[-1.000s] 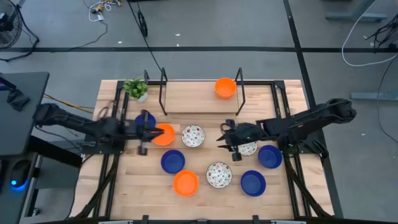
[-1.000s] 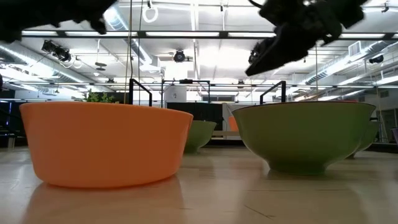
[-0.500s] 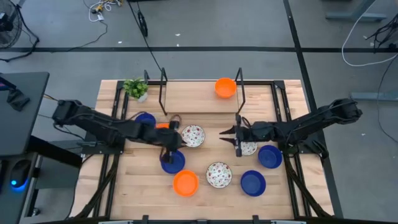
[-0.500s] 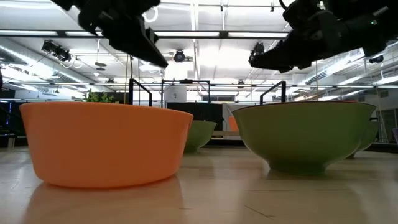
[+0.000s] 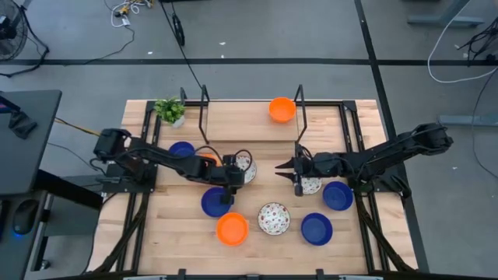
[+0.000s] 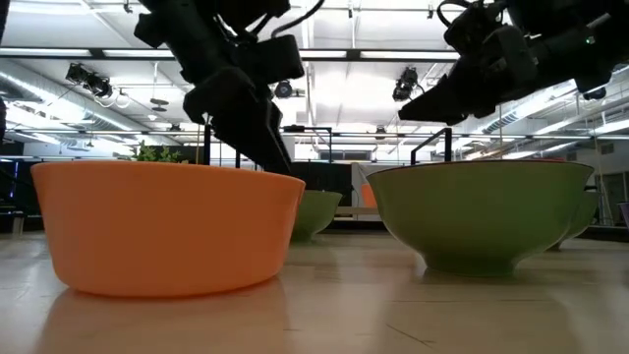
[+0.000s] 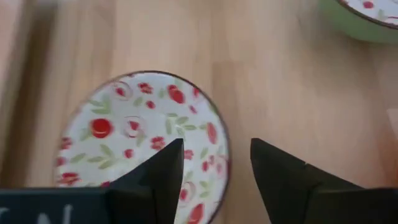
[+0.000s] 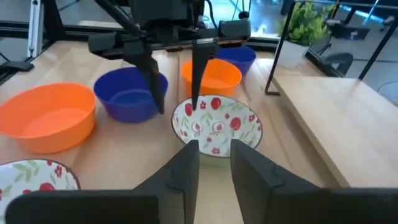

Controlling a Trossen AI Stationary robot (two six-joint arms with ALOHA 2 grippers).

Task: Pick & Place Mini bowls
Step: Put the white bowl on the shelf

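On table, 4 blue bowls (image 5: 215,202), 3 orange (image 5: 232,229)

view: right wrist | right gripper (image 8: 214,152): fingers slightly parted, above table | ahead: red-speckled bowl (image 8: 217,125) | left gripper (image 8: 175,68): fingers spread, over that bowl's far rim | beyond: blue bowl (image 8: 130,94), orange bowl (image 8: 211,77)

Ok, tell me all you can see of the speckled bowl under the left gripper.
The speckled bowl is small, round and shallow, white inside with red flowers, green leaves and a dark rim. It sits upright on the wooden table, beside an orange bowl. The left gripper hovers over its near rim, open, not touching it.
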